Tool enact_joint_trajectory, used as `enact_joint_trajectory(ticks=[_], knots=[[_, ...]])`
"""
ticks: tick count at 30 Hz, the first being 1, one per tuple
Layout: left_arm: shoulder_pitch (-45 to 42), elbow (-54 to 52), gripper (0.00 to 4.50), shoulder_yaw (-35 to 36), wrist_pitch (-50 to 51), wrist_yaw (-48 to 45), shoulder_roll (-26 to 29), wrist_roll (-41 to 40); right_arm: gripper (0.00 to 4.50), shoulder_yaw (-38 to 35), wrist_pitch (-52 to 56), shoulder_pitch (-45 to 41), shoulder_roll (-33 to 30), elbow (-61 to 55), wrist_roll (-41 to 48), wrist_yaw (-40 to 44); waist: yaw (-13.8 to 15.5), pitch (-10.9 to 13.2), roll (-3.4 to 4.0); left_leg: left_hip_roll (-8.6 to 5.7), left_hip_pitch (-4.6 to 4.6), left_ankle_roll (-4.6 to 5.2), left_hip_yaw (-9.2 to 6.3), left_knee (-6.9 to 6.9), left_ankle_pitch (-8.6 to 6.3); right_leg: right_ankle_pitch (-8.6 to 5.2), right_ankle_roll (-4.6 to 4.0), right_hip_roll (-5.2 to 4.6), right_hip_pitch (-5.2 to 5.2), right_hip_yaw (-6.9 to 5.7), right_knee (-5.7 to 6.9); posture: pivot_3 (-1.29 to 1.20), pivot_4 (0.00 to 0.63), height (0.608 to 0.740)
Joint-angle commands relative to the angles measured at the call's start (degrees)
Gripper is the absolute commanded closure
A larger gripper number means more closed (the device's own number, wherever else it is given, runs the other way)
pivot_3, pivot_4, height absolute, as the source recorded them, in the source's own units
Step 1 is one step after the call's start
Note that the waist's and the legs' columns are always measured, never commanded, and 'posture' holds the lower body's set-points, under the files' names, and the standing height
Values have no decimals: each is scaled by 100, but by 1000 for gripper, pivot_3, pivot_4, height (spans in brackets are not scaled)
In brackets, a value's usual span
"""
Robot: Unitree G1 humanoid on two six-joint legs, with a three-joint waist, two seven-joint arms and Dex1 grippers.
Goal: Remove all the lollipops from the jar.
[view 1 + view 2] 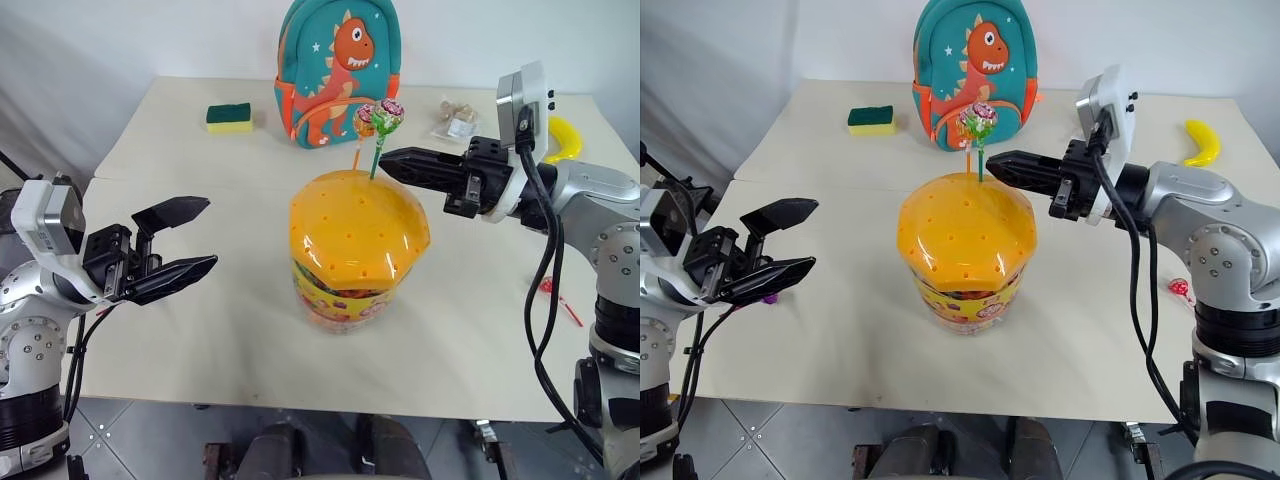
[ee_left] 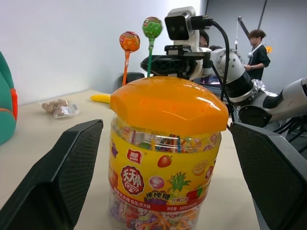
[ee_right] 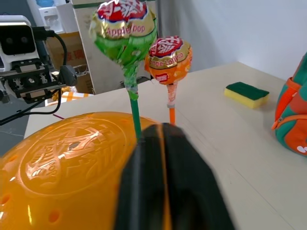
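Lollipops still stand in the jar (image 1: 358, 250) at the centre of the counter (image 1: 200, 340): a green one (image 1: 388, 116) and an orange one (image 1: 365, 121) rise side by side from the lid's far edge, around twelve o'clock. The right gripper (image 1: 385, 160) reaches in from three o'clock, jaws pressed together at the green stick, though whether they truly pinch it I cannot tell. The left gripper (image 1: 205, 235) hovers at nine o'clock, jaws wide, apart from the jar. A red lollipop (image 1: 548, 288) lies at four o'clock. Pulling sideways could tip the unbraced jar or knock the orange neighbour.
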Motion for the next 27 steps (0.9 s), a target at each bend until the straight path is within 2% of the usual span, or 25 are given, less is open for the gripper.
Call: enact_joint_trajectory(ticks=[1,3,6,11,22,27], knots=[[13,-202,0,81,-53,32,13,-93,4477,-73,-197,-67,0,-56,-83,220,-2,0,0,0,0,0,0,0,0,0,0,0,0,0,0,0,150,740],[4,-201,0,81,-61,44,9,-92,4477,-133,-241,-24,-26,81,-138,322,-4,0,0,0,0,0,1,0,0,0,0,1,0,0,0,0,150,740],[-29,-188,0,72,-63,56,17,-93,3898,-168,-314,66,-140,183,-259,518,1,0,0,0,0,0,1,0,0,0,0,1,0,-1,0,0,150,740],[-112,-131,0,26,-56,33,34,-80,2260,-95,-708,66,-81,228,-520,848,-34,0,0,1,0,0,3,-1,0,0,0,3,-1,-1,0,0,150,740],[-227,-40,0,-21,-59,4,54,-52,2260,118,-413,-400,471,128,-415,667,-82,0,0,3,1,0,3,-2,0,0,0,3,-3,0,3,0,150,740],[-255,-22,0,-40,-96,4,32,-27,3881,113,-398,-539,613,241,-460,589,-70,0,0,3,1,0,-1,-1,0,0,0,2,-2,1,3,0,150,740]])
